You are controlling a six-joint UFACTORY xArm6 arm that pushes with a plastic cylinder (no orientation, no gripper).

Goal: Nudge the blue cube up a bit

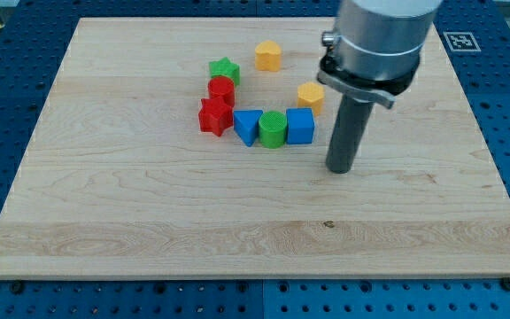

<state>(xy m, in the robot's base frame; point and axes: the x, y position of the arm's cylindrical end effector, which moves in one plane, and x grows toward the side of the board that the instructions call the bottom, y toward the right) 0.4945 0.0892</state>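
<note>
I have no jaws on this rig — only the rod, holding nothing. My tip (pixel 340 168) sits on the wooden board (pixel 104 221), near the blue cube (pixel 300 126) on its right and a little toward the view's bottom, apart from it. The cube ends a row: green cylinder (pixel 273 129) touching its left, then blue triangular block (pixel 248 126), red star (pixel 214 116). A yellow block (pixel 311 96) lies just above the cube.
</note>
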